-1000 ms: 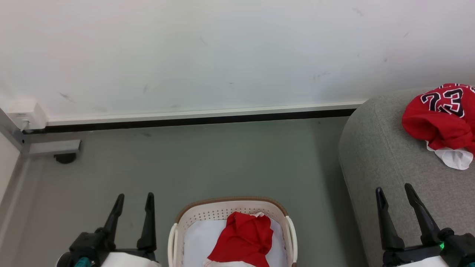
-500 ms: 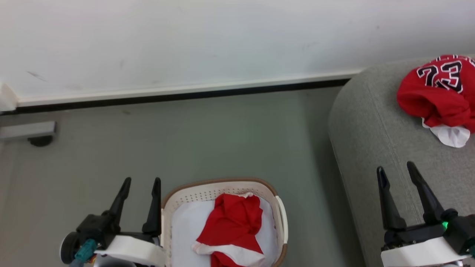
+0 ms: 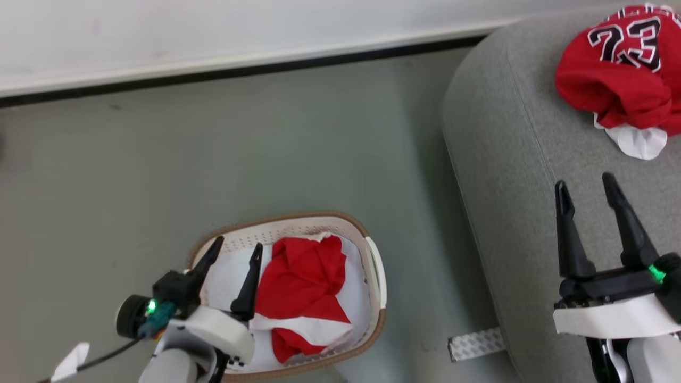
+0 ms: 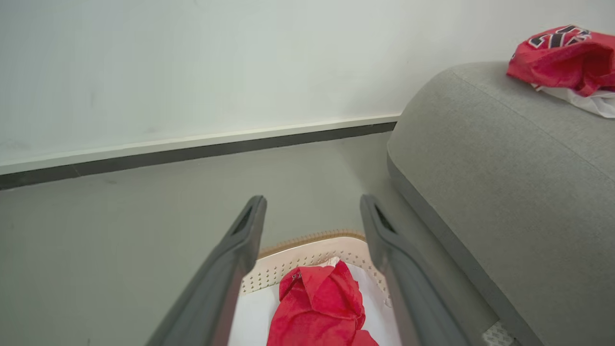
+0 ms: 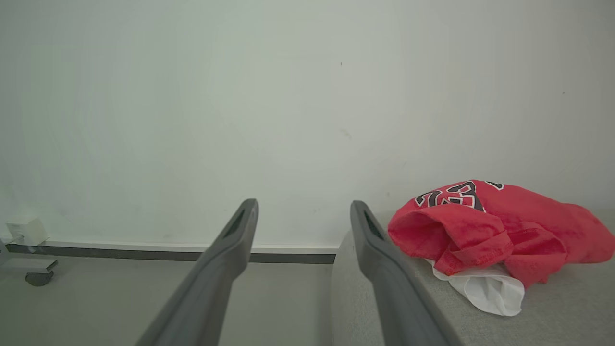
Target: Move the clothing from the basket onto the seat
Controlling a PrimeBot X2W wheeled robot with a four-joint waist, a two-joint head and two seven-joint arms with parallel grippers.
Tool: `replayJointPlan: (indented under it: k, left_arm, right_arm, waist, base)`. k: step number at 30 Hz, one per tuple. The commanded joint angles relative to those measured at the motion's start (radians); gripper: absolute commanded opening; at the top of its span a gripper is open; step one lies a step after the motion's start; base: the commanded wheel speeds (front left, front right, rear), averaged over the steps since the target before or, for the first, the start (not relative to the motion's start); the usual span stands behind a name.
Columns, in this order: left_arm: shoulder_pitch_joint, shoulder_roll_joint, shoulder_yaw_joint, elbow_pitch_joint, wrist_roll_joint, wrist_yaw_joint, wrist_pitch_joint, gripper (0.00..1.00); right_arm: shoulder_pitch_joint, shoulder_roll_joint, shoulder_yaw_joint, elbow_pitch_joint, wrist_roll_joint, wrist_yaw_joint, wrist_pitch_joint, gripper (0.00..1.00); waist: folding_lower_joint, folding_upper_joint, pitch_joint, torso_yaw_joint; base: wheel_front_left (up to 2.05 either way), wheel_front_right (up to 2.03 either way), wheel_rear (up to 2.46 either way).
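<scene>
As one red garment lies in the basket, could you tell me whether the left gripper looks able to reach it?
Probably yes: the left gripper is open over the laundry basket, beside the red garment, which lies uncovered on the pale liner with nothing between them.

- Grey-green floor (image 3: 213,149) fills the left and middle of the head view, smooth and faintly scuffed.
- A white wall (image 3: 213,26) runs along the top edge of that view.
- A pale skirting board (image 3: 239,61) with a dark strip beneath it runs where wall and floor meet.
- A short patterned white strip (image 3: 475,343) lies flat on the floor at the lower right.
- A small white box (image 5: 26,232) sits on the wall at the lower left of the right wrist view.
- Below it, a dark castor (image 5: 37,278) sits under a grey bar (image 5: 26,264).
</scene>
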Motion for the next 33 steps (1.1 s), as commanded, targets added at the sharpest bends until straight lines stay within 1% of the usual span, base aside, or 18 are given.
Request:
replayJointPlan:
  k: [1,9,16,19,24,28,33]
  left_arm:
    - [-0.03,0.016,-0.008,0.031,0.009,-0.004,0.0,1.0]
    - [-0.19,0.045,-0.084,0.24,0.016,-0.007,0.05,1.0]
    - [-0.327,0.042,-0.191,0.439,-0.015,-0.005,0.122,1.0]
    - [-0.394,0.048,-0.22,0.522,-0.037,-0.005,0.157,1.0]
    - [-0.498,0.058,-0.244,0.648,-0.062,-0.005,0.212,1.0]
    - [-0.554,0.068,-0.266,0.733,-0.093,-0.005,0.277,1.0]
    - [-0.598,0.105,-0.296,0.801,-0.113,-0.005,0.355,1.0]
  right_arm:
    - [-0.023,0.005,-0.006,-0.008,-0.007,-0.002,0.0,1.0]
    - [-0.101,0.025,-0.026,-0.043,-0.005,-0.002,0.0,1.0]
    - [-0.146,0.036,-0.036,-0.067,-0.008,-0.002,0.0,1.0]
    - [-0.164,0.041,-0.041,-0.079,-0.005,-0.002,0.0,1.0]
    - [-0.197,0.053,-0.029,-0.095,0.017,-0.002,0.0,1.0]
    - [-0.216,0.061,-0.015,-0.101,0.028,-0.002,0.0,1.0]
    - [-0.231,0.066,0.007,-0.097,0.037,-0.002,0.0,1.0]
  waist:
    - [-0.0002,-0.0001,0.05,-0.03]
    - [-0.0002,-0.0001,0.173,-0.073]
    - [-0.0002,-0.0001,0.277,-0.101]
    - [-0.0002,-0.0001,0.322,-0.115]
    - [-0.0002,-0.0001,0.397,-0.139]
    - [-0.0002,-0.0001,0.447,-0.169]
    - [-0.0002,-0.0001,0.503,-0.202]
  base:
    - [0.0,0.0,0.0]
    - [0.0,0.0,0.0]
    - [0.0,0.0,0.0]
    - [0.0,0.0,0.0]
    - [0.0,0.0,0.0]
    - [0.0,0.0,0.0]
    - [0.0,0.0,0.0]
